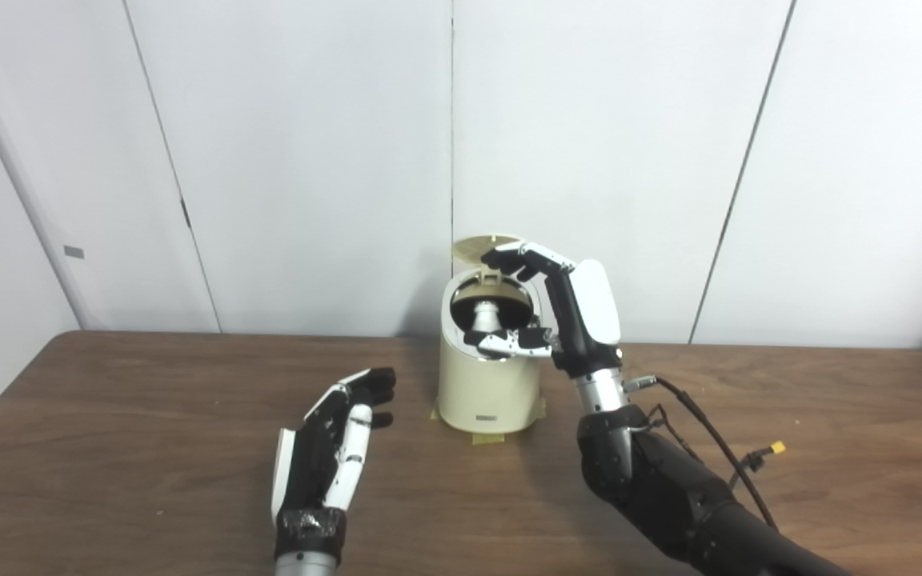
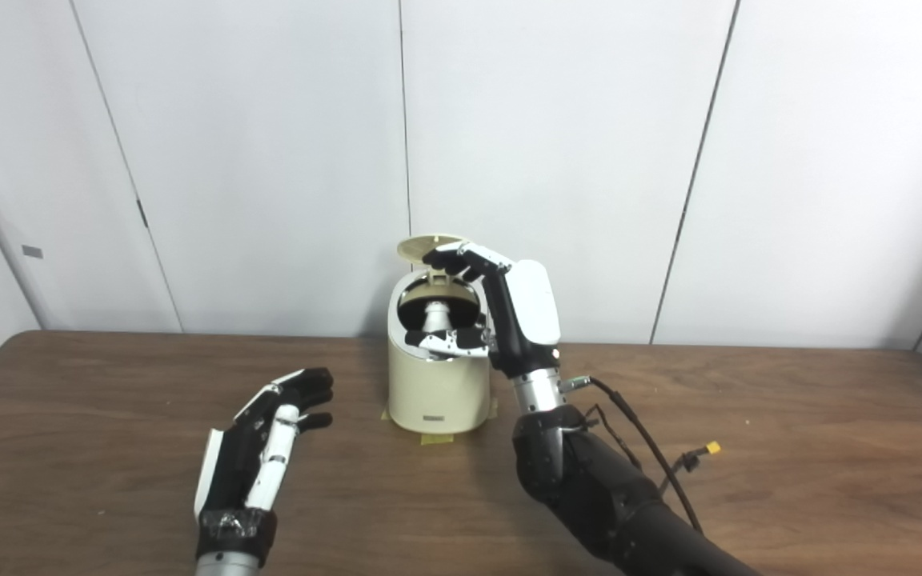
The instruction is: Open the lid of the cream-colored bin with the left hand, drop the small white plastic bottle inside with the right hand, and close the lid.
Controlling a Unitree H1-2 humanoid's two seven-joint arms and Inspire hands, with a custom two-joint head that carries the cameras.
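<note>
cream-colored bin (image 1: 487,392) stands on the wooden table (image 1: 149,416) with its lid (image 1: 483,246) tipped up. small white plastic bottle (image 1: 487,316) sits inside the opening. right hand (image 1: 569,308) spreads over the rim, fingers apart, holding nothing. left hand (image 1: 333,448) is held open above the table, near the bin.

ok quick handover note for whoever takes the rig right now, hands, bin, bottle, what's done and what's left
Left hand: open, empty, held low over the table, left of the bin.
Right hand: at the bin's right side, fingers up at the raised lid, thumb over the opening. No visible grasp.
Cream-colored bin: upright, lid open.
White bottle: inside the bin.
Done: lid opened, bottle dropped in.
Left: close the lid and withdraw the right hand.
</note>
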